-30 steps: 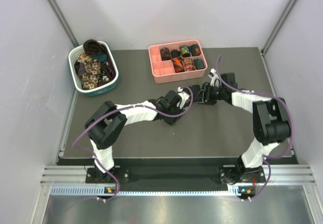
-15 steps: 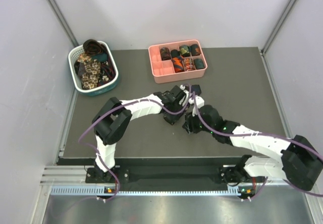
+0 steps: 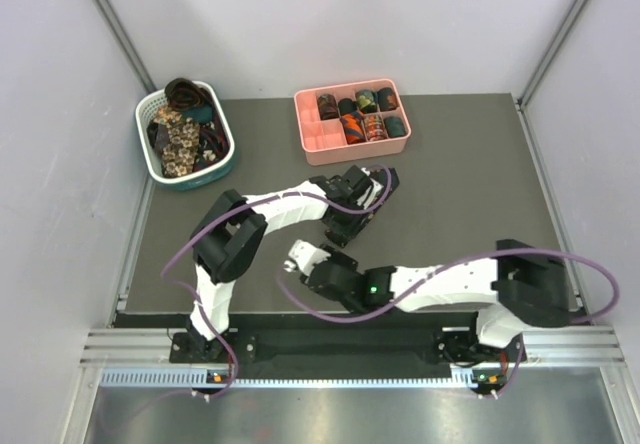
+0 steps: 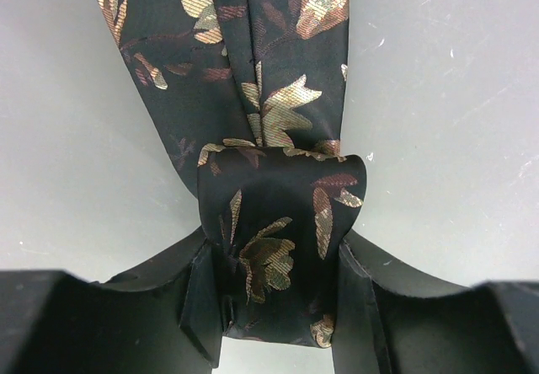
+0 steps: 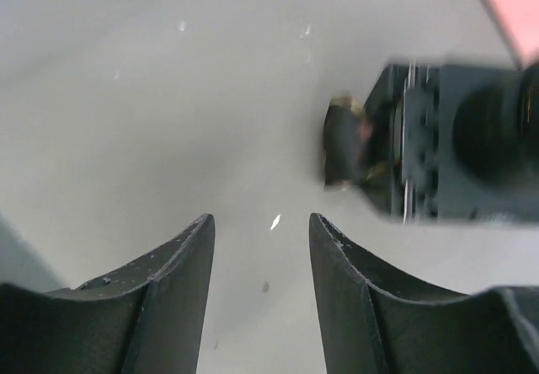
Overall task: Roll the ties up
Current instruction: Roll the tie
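The left pincer is pinching the started end of a dark floral necktie. Its 2 fingers press the sides of a small coil that looks about 1 or 2 turns deep. The right pincer hangs spread and empty over the bare tabletop, near the front edge, with the left pincer and its coil just behind it.

The tie lies flat on the tabletop in front of the left pincer, roughly mid-table and short of the pink divided tray. That tray already holds several rolled ties. More ties are heaped in the slotted basket.

**Risks:**
- The coil is loose and only its edges are squeezed, so it could spring open if the grip slackens.
- It could also telescope sideways if the next turn is uneven.
- The free length shows a fold and an overlapping layer. Rolling over that would likely build a lopsided, cone-shaped roll.
- With the other pincer empty, nothing pins the strip, so it may drag along instead of winding.

**Orientation:** The tie's long axis runs straight away from the left pincer, up the wrist view, with the coil's own axis crossing it between the fingers. From overhead the dark fabric is lost against the dark tabletop and under the arm, so I cannot tell its heading on the table.
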`<state>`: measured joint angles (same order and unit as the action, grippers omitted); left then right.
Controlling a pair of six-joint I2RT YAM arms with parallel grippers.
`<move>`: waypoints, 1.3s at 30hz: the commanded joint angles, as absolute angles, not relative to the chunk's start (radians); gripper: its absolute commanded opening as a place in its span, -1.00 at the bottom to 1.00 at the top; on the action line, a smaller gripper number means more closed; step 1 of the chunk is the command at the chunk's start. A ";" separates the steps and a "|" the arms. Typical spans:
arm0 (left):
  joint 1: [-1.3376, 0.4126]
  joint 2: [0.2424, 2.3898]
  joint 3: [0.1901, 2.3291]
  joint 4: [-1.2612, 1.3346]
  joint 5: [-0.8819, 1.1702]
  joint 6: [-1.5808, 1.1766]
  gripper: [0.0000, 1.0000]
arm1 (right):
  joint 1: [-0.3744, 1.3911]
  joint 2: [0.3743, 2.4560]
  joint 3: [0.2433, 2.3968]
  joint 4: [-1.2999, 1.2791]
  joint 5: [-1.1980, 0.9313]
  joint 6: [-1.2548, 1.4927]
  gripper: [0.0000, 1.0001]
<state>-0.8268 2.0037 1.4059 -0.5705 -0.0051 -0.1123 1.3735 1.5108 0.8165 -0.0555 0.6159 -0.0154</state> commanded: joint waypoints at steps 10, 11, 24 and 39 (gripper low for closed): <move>-0.856 2.115 1.431 -0.788 0.143 -0.160 -0.48 | 1.330 1.910 1.192 -0.222 0.928 -0.270 0.11; -0.854 2.124 1.446 -0.799 0.143 -0.160 -0.50 | 1.325 1.939 1.203 -0.227 0.937 -0.281 0.12; -0.854 2.171 1.528 -0.891 0.178 -0.160 -0.72 | 1.247 2.103 1.347 -0.399 1.000 -0.227 0.19; -0.851 2.197 1.592 -0.976 0.198 -0.150 -0.93 | 1.204 2.206 1.353 -0.495 1.045 -0.149 0.17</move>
